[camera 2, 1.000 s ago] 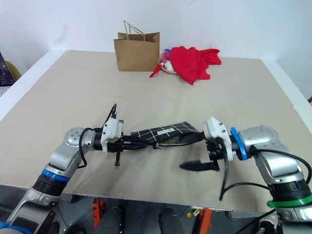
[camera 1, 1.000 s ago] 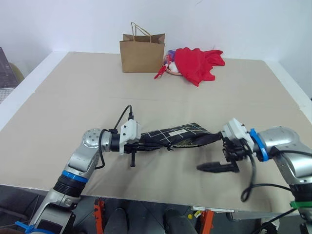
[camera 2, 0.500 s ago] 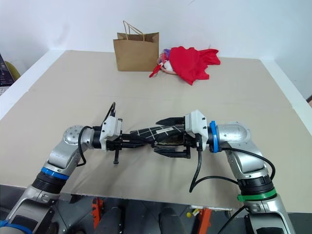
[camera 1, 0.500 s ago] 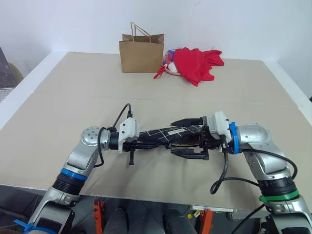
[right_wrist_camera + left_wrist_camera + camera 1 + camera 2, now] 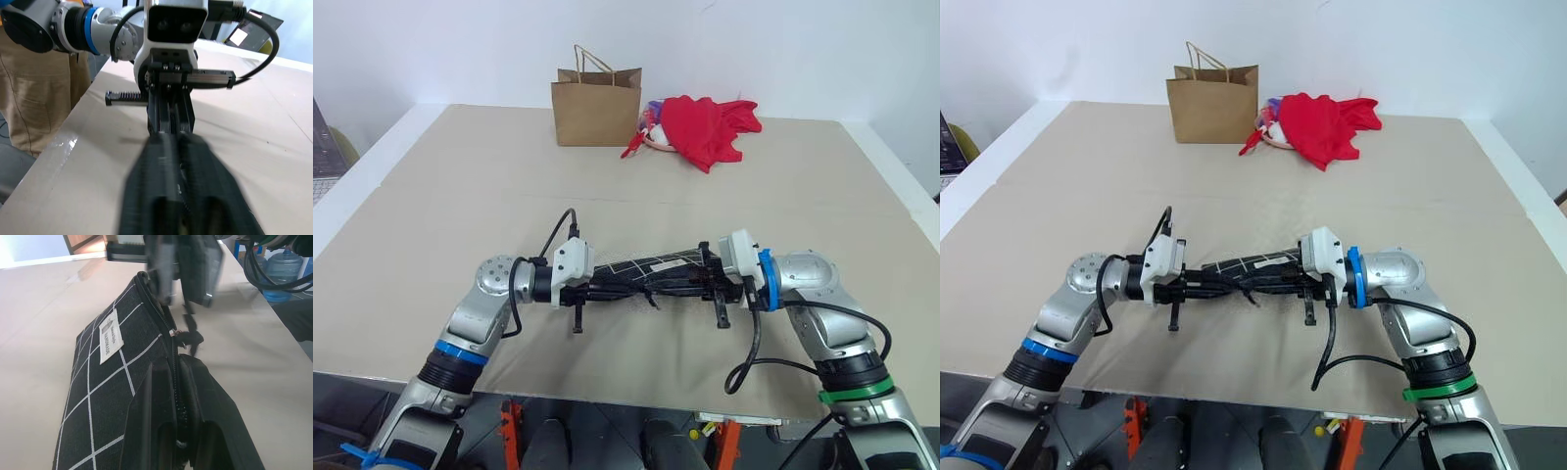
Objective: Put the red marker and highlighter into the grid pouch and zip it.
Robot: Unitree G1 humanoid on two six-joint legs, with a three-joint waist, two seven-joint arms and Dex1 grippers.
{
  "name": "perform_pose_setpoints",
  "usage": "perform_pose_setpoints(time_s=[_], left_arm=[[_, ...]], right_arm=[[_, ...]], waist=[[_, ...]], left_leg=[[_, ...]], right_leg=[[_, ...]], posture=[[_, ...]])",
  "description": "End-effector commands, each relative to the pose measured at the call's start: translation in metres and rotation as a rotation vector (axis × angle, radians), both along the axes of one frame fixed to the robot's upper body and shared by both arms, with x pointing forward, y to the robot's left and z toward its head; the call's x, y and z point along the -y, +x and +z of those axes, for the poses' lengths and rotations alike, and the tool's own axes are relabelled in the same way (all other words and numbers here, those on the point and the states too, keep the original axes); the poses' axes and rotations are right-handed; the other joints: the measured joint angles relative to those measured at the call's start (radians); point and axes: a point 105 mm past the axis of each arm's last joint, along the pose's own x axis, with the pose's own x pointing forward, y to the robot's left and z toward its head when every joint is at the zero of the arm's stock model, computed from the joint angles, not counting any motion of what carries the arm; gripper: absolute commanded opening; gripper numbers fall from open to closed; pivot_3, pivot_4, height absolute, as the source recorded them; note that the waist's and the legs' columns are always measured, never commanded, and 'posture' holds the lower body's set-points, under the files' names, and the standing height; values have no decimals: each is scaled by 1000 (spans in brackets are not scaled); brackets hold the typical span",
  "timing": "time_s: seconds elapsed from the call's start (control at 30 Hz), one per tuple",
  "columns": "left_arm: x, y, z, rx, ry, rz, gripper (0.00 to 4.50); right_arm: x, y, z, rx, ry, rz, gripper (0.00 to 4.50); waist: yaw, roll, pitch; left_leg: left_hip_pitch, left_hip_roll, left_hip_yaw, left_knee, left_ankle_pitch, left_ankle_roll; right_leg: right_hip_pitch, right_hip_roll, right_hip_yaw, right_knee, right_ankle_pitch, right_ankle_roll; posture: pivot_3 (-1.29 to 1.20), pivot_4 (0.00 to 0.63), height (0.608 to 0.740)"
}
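Grid pouch is held off the worktop between my two arms, edge-on, zipper up. My left end effector is clamped narrow on one end of the pouch; my right end effector is pinched shut on the other end, along the zipper line. Whether it has the pull cord itself I can't tell. Marker and highlighter aren't on the worktop, so I judge they're inside and zipping is the step in hand. To do it well: left keeps fabric taut and steady, right draws straight along the teeth, no twisting, no lifting off-line. Left wrist view gives the white label, grid lines and slider partway along the zipper; eye views give the overall layout plus brown paper bag and red cloth at the far edge, close together. Right wrist view adds a person's trousers beside the worktop.
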Motion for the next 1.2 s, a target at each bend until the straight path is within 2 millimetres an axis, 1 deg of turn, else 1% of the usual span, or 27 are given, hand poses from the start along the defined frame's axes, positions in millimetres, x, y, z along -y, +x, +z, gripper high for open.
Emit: perform_pose_setpoints(time_s=[0.03, 0.13, 0.2, 0.27, 0.37, 0.43, 0.47, 0.6, 0.63, 0.7, 0.77, 0.8, 0.87, 0.9, 0.93, 0.97, 1.0, 1.03, 1.1, 1.13, 1.17, 1.2], left_arm=[[2, -2, 10, 45, -15, -9, 0], [1, -1, 10, 47, -13, -9, 0], [0, 0, 11, 48, -15, -5, 0], [-2, 1, 12, 53, -15, 2, 0], [-8, 3, 13, 59, -11, 19, 0], [-17, 6, 14, 70, 3, 41, 0], [-21, 8, 14, 75, 8, 51, 0], [-33, 13, 14, 85, 38, 73, 0], [-36, 14, 14, 86, 45, 76, 0], [-38, 17, 13, 92, 57, 83, 0], [-35, 23, 14, 55, 50, 100, 0], [-32, 25, 15, 37, 43, 105, 396], [-32, 29, 14, 10, 51, 120, 969], [-33, 33, 16, 18, 48, 143, 1276], [-37, 40, 21, 1, 19, 197, 1698], [-42, 47, 25, -2, -4, 250, 2021], [-48, 51, 28, -13, -20, 298, 2641], [-53, 55, 28, -19, -26, 339, 2746], [-63, 59, 25, -22, -26, 417, 3532], [-70, 61, 23, -31, -26, 463, 4145], [-77, 62, 21, -36, -33, 506, 4500], [-83, 62, 19, -39, -38, 545, 4500]], right_arm=[[2, -5, 8, 23, 12, 25, 48], [4, -3, 13, 18, 47, -23, 48], [13, 0, 17, 4, 72, -75, 48], [35, 5, 21, -4, 89, -170, 48], [75, 7, 20, -14, 62, -307, 48], [106, 7, 24, -19, 38, -410, 48], [118, 6, 25, -20, 23, -444, 48], [154, 1, 24, -20, -57, -535, 48], [159, 0, 23, -23, -68, -544, 48], [160, -2, 24, -23, -73, -544, 48], [146, 1, 30, -64, -1, -530, 48], [141, 2, 30, -97, 24, -520, 9], [135, 4, 29, -135, 40, -525, 703], [134, 6, 28, -151, 43, -535, 962], [134, 7, 26, -174, 52, -554, 1394], [134, 8, 23, -193, 61, -570, 1728], [134, 9, 19, -216, 74, -590, 2399], [135, 9, 14, -241, 87, -608, 2499], [138, 7, 6, -262, 98, -642, 3378], [141, 6, 1, -271, 104, -667, 4004], [146, 6, -3, -280, 117, -702, 4415], [152, 6, -7, -278, 124, -738, 4465]], waist=[[0, 0, 0], [0, 0, 0], [0, 0, 0], [3, 0, 0], [10, 0, 0], [10, 0, 0], [8, 0, 0], [0, 0, 0], [0, 0, 0], [-1, 0, 0], [-2, 0, 0], [-2, 0, 0], [-2, 0, 0], [-2, 0, 0], [-2, 0, 0], [-1, 0, 0], [-1, 0, 0], [-1, 0, 0], [-1, 0, 0], [-1, 0, 0], [-1, 0, 0], [-1, 0, 0]], left_leg=[[0, 0, 0, 0, 0, 0], [0, 0, 0, 0, 0, 0], [0, 0, 0, 0, 0, 0], [0, 0, 0, 0, 0, 0], [-1, 0, 0, 0, 0, 0], [-1, -1, 0, 0, 0, 0], [0, -1, 0, 0, 0, 0], [1, 0, 0, 0, 0, 0], [1, 0, 0, 0, 0, 0], [1, 0, 0, 0, 0, 0], [1, 0, 0, 1, 0, 0], [1, 0, 0, 0, 0, 0], [1, 0, 0, 1, 0, 0], [1, 0, 0, 1, 0, 0], [1, -1, 0, 1, 0, 0], [1, -1, 0, 1, 0, 0], [0, -1, 0, 1, 0, 0], [0, 0, 0, 1, 0, 0], [0, 0, 0, 0, 0, 0], [0, 0, -1, 0, 0, 1], [0, -1, -1, 0, 0, 1], [0, -1, -1, -1, 0, 1]], right_leg=[[0, 0, 0, 0, 0, 0], [0, 0, 0, 0, 0, 0], [0, 0, 0, 0, 0, 0], [0, 0, 0, 0, 0, 0], [0, -1, 0, 0, 0, 0], [0, -1, 0, 0, 0, 0], [0, -1, 0, -1, 0, 0], [0, 0, 0, 0, 0, 0], [1, 0, 0, 0, 0, 0], [1, -1, 0, 0, 0, 0], [1, -1, 0, 0, 0, 0], [1, -1, 0, 0, 0, 0], [1, -1, 0, 0, 0, 0], [1, -1, 0, 0, 0, 0], [1, -1, 0, 0, 0, 1], [1, -1, 0, 0, 0, 1], [1, -1, 0, 0, 0, 1], [1, -1, 0, 0, 0, 1], [1, 0, 0, 0, -1, 1], [1, 0, -1, 0, -1, 0], [1, -1, -1, 0, -1, 1], [1, -1, -1, 0, -1, 1]], posture=[[0, 150, 739], [0, 150, 739], [0, 150, 739], [0, 150, 739], [0, 150, 739], [0, 150, 739], [0, 150, 739], [0, 150, 739], [0, 150, 739], [0, 150, 739], [0, 150, 739], [0, 150, 739], [0, 150, 739], [0, 150, 739], [0, 150, 739], [0, 150, 739], [0, 150, 739], [0, 150, 739], [0, 150, 739], [0, 150, 739], [0, 150, 739], [0, 150, 739]])
